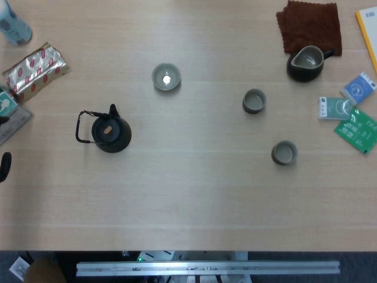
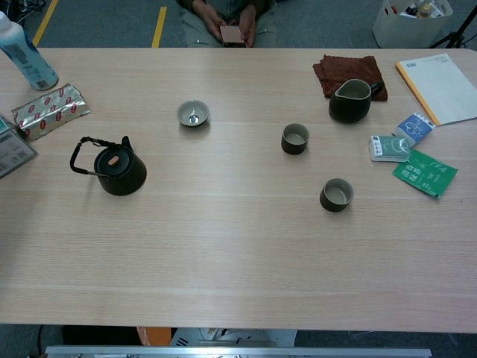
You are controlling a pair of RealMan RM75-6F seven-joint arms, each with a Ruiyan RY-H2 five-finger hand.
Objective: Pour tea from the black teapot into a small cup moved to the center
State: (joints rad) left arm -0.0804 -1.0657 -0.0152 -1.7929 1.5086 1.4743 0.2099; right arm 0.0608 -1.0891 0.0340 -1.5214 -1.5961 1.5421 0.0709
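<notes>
The black teapot point(image 1: 111, 134) point(image 2: 118, 170) stands on the left part of the table, with its wire handle folded down to the left. Two small dark cups stand on the right: one point(image 1: 254, 101) point(image 2: 295, 138) further back, the other point(image 1: 284, 152) point(image 2: 336, 195) nearer the front. A pale shallow cup point(image 1: 166, 77) point(image 2: 193, 113) sits at the back, left of centre. A dark sliver at the left edge of the head view looks like part of my left hand point(image 1: 5, 166); it holds nothing that I can see. My right hand shows in neither view.
A dark pitcher point(image 1: 306, 63) point(image 2: 350, 101) stands by a brown cloth point(image 1: 309, 25) at the back right. Tea packets point(image 1: 354, 112) and a yellow-edged pad point(image 2: 440, 86) lie at the right edge. A foil packet point(image 1: 35, 69) and a bottle point(image 2: 26, 54) are at the back left.
</notes>
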